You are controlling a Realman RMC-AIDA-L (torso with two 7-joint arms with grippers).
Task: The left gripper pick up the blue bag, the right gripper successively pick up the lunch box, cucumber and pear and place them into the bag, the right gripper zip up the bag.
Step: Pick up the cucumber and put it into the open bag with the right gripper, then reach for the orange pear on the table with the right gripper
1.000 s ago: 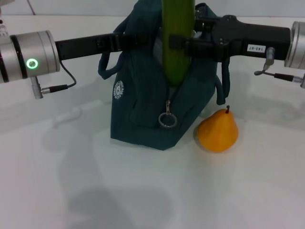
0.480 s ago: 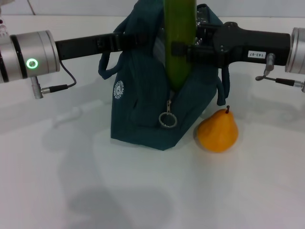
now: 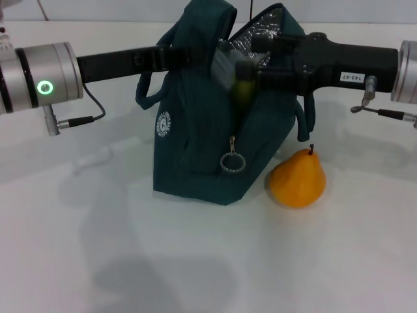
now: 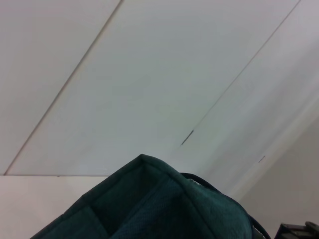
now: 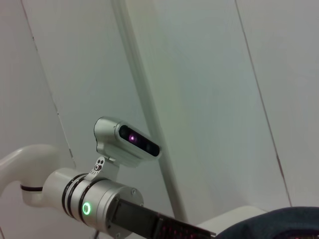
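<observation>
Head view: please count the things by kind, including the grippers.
Bag: 1
Pear: 1
Cucumber: 1, at the bag's mouth
Grippers: 2, left gripper and right gripper
Total: 5

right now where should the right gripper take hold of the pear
Probably around the pear's wide lower body, coming down from above. It stands upright on the table with its stem up, beside the blue bag, so the gripper fingers likely fit best front and back rather than on the bag side. The right gripper is at the bag's open mouth.
</observation>
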